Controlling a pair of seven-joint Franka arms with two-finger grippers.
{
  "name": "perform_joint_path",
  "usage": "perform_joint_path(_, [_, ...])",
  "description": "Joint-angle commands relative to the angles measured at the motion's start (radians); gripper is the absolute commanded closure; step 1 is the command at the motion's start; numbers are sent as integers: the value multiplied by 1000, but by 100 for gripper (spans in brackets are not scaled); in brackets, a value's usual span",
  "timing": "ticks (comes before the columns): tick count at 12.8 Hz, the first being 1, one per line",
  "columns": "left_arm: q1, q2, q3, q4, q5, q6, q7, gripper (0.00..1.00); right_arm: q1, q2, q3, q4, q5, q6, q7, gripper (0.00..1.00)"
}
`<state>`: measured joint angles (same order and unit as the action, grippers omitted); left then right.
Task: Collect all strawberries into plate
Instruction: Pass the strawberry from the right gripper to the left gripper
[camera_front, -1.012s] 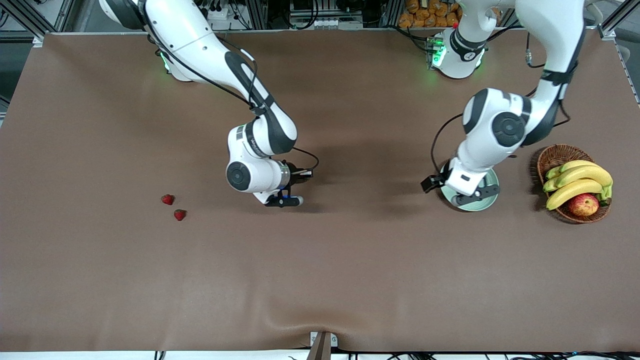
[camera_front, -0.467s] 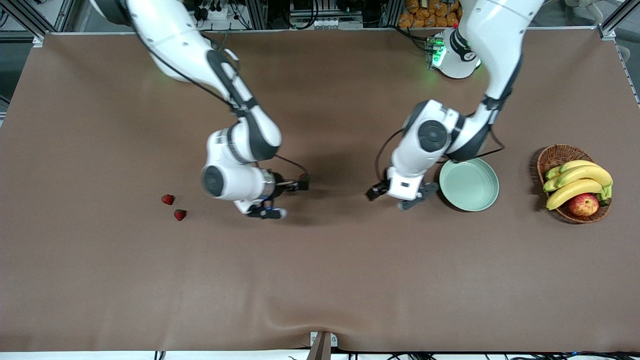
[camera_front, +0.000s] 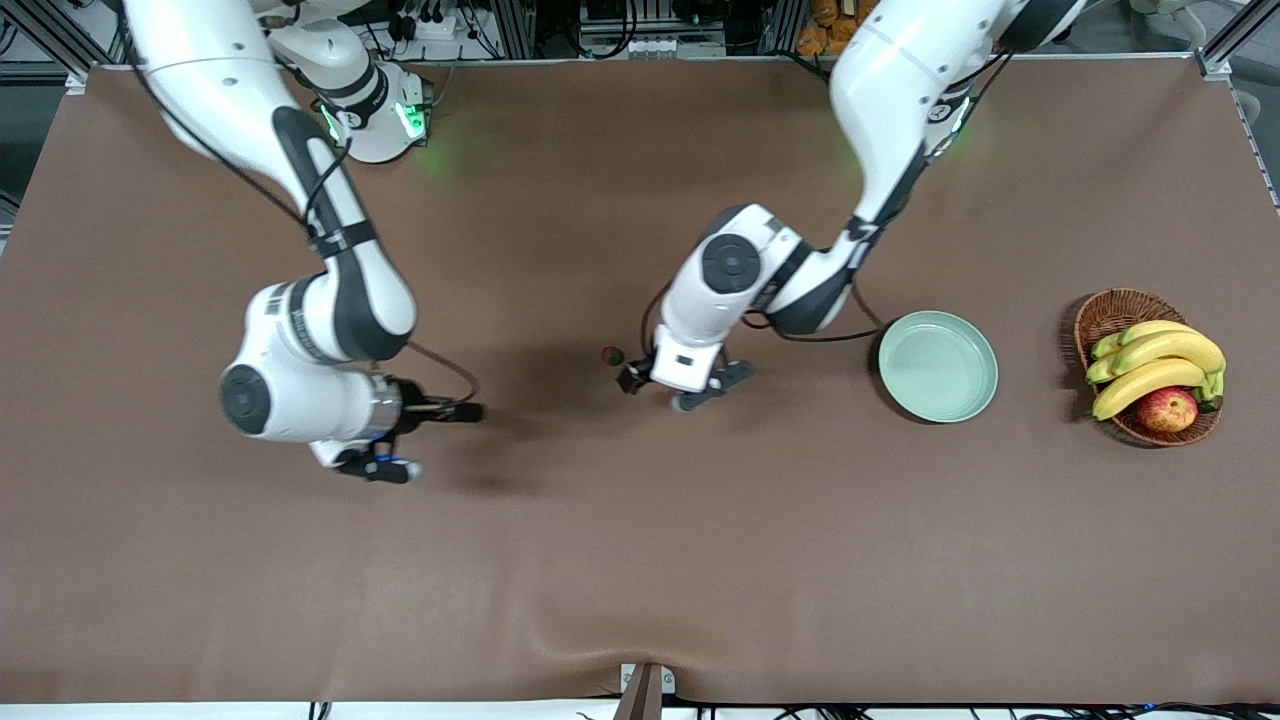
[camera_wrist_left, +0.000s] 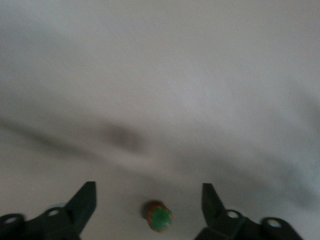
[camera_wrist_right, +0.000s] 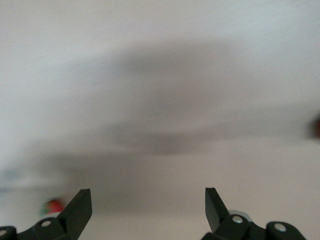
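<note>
Hovering with fingers spread over the dark strawberry (camera_wrist_left: 159, 216) on the worktop (camera_front: 640, 560), the left end effector (camera_front: 675, 385) seems set to pinch it. The plate (camera_front: 938, 366) lies bare toward the left arm's end. The right end effector (camera_front: 425, 438), also spread, hangs over bare worktop.

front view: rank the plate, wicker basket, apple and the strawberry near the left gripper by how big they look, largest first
1. Wicker basket, clearly broader than the plate.
2. Plate.
3. Apple, in the basket.
4. Strawberry, by far the smallest, lying on the table beside the left gripper.
</note>
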<state>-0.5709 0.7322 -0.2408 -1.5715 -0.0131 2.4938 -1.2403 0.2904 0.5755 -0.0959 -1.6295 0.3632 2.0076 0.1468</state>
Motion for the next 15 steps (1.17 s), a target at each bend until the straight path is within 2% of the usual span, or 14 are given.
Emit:
perform_joint_path(1, [-69,85,17,113,15,-10,-13,22,-63,-3,19,-20,-113,9,-108,0])
perform_joint_path(3, [-87,118,24,131,18,-10,-13,27,-108,18,16,-20,-125,31,-238,0])
perform_joint_path(5, [-122,128,61,131,18,-10,-8,32,-143,44,16,-20,-144,54,-298,0])
perform_joint_path(7, [-141,138,67,130,19,-10,-10,33,-161,70,16,-21,-246,135,-316,0])
perform_joint_path(8, [-148,138,67,128,19,-10,-10,34,-171,89,16,-21,-268,158,-316,0])
perform_joint_path(11, [-174,142,67,125,19,-13,-11,37,-169,104,18,-26,-267,161,-314,0])
perform_joint_path(15, [-179,138,69,117,21,-52,-4,50,-168,118,18,-55,-265,151,-314,0])
